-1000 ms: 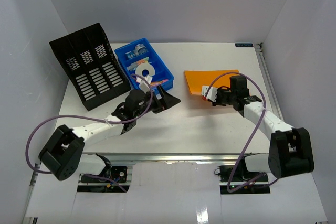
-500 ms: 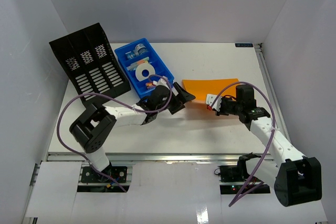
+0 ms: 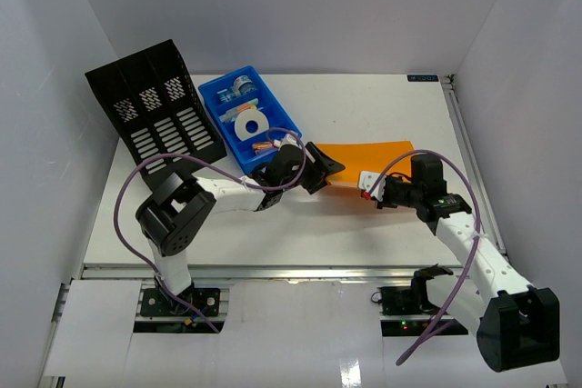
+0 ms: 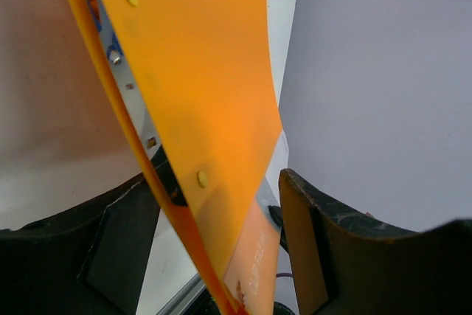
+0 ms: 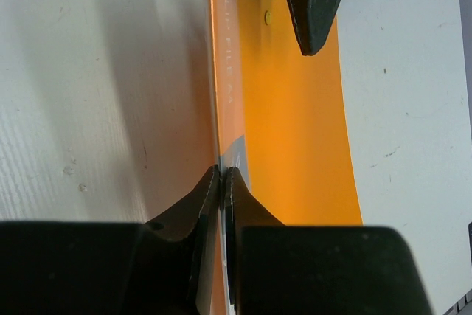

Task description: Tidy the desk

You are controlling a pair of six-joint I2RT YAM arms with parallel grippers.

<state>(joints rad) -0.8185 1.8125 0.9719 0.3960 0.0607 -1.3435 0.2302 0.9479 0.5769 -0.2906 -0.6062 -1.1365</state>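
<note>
surface (image 3: 300, 224) fills the middle of the top view, rail along its lower edge. black rack (image 3: 155, 115) stands at the upper left corner, and the blue tray (image 3: 250, 120) sits just beside it on the right. in the tray there's a white tape roll (image 3: 247, 124) in the middle, some blue and white bits at the far end, and small colourful stuff at the near end, too tiny to name. orange folder (image 3: 364, 154) is right of centre, its broad face showing from above. left gripper (image 3: 320, 166) is by the tray's near corner, its arm crossing in front of the tray. its jaws are apart with the folder's left end between them, not clamped. right gripper (image 5: 221, 171) is pinched tight on the folder's other end.
</note>
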